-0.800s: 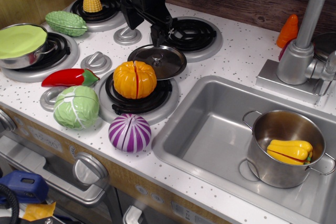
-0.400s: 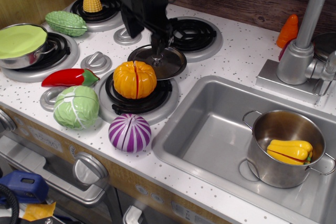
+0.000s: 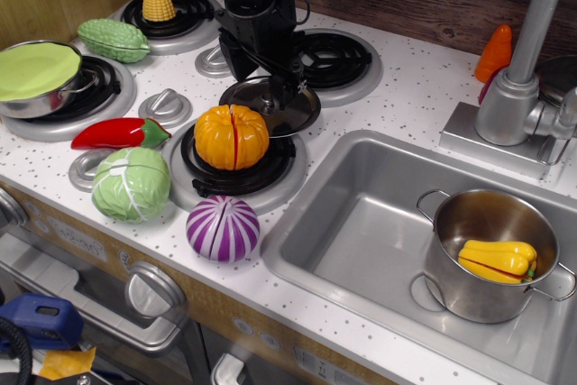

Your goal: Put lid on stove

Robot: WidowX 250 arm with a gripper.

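Note:
The lid (image 3: 304, 111) is a round dark-silver disc lying on the white speckled stove (image 3: 406, 87), between the front burner and the back right burner (image 3: 338, 59). My black gripper (image 3: 276, 96) is lowered straight onto the lid's centre. Its fingers stand just beside the knob, and the knob is still in view. The fingers have not closed on it. The lid still rests flat on the surface.
An orange pumpkin (image 3: 232, 136) sits on the front burner, right next to the lid. A purple onion (image 3: 223, 228), cabbage (image 3: 132, 184), red pepper (image 3: 117, 133), green gourd (image 3: 113, 39) and corn (image 3: 159, 3) lie around. A pot with a lime-green disc (image 3: 36, 71) stands left. The sink (image 3: 361, 223) holds a pot (image 3: 491, 254).
My gripper has come down from above the lid onto its centre and is now close to the knob. The lid has not moved.

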